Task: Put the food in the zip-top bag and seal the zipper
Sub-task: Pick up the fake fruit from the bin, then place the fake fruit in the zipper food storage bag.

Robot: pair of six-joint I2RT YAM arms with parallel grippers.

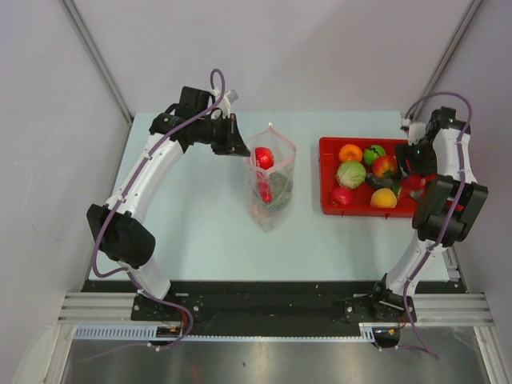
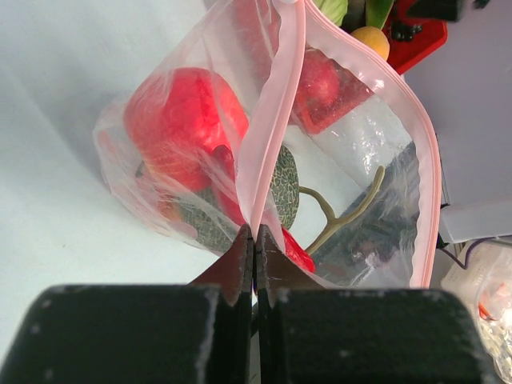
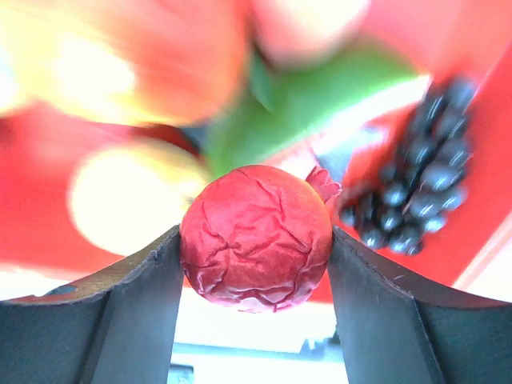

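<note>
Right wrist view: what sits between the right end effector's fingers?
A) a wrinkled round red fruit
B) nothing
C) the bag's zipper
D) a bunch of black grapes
A: the red fruit fills the gap of the right end effector, touching it on both sides; the black grapes lie behind it.

No lettering, number, label or brand mark can be read in any view. The zip-top bag (image 1: 272, 172) at the bench's centre is plain clear plastic, and the red tray (image 1: 323, 172) at its 3 o'clock shows bare walls. The arms' black and white housings show no legible marking.
</note>
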